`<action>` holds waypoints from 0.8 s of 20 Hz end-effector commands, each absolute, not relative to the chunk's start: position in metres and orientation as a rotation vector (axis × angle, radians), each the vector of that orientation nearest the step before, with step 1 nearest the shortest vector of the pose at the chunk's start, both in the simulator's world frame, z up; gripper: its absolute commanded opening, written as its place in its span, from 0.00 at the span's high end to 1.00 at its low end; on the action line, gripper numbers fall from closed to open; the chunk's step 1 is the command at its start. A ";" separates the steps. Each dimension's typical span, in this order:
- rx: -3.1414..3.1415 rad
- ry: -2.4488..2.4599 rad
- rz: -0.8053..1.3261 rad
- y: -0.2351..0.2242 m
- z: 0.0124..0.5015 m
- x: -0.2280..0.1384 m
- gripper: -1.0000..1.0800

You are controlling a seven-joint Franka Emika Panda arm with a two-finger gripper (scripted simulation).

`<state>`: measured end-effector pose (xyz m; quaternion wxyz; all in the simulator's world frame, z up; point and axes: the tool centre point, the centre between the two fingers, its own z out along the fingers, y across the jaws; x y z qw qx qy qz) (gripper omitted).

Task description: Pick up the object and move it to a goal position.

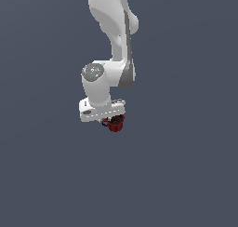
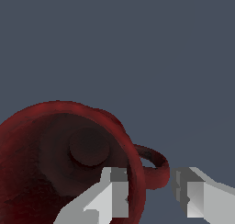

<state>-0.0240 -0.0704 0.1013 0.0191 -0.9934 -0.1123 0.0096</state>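
The dark red mug (image 1: 115, 123) hangs just under my white gripper (image 1: 113, 118) in the exterior view, with its handle toward that view's left. In the wrist view the mug (image 2: 50, 159) fills the lower part of the picture, and I look into its dark interior. My gripper (image 2: 150, 191) straddles the mug's rim where the loop handle (image 2: 156, 165) joins. One finger (image 2: 114, 195) is inside the cup and the other is outside, close against the handle. The jaws are narrowed on the wall and handle root.
Plain dark grey-blue ground (image 1: 186, 175) surrounds the arm on all sides, and no other objects or edges show. The arm's links (image 1: 114, 44) rise straight above the gripper.
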 end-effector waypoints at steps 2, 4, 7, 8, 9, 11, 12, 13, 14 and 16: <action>-3.085 -0.350 0.024 -0.060 0.123 -0.029 1.00; -3.085 -0.350 0.024 -0.053 0.138 -0.034 1.00; -3.085 -0.351 0.025 -0.041 0.164 -0.042 1.00; -3.085 -0.351 0.025 -0.036 0.173 -0.045 1.00; -3.085 -0.351 0.025 -0.032 0.183 -0.048 1.00; -3.086 -0.351 0.025 -0.022 0.202 -0.055 1.00; -3.086 -0.351 0.025 -0.017 0.212 -0.058 1.00; -3.086 -0.351 0.025 -0.012 0.223 -0.061 1.00; -3.087 -0.352 0.025 -0.007 0.233 -0.064 1.00; -3.087 -0.352 0.025 0.004 0.255 -0.071 1.00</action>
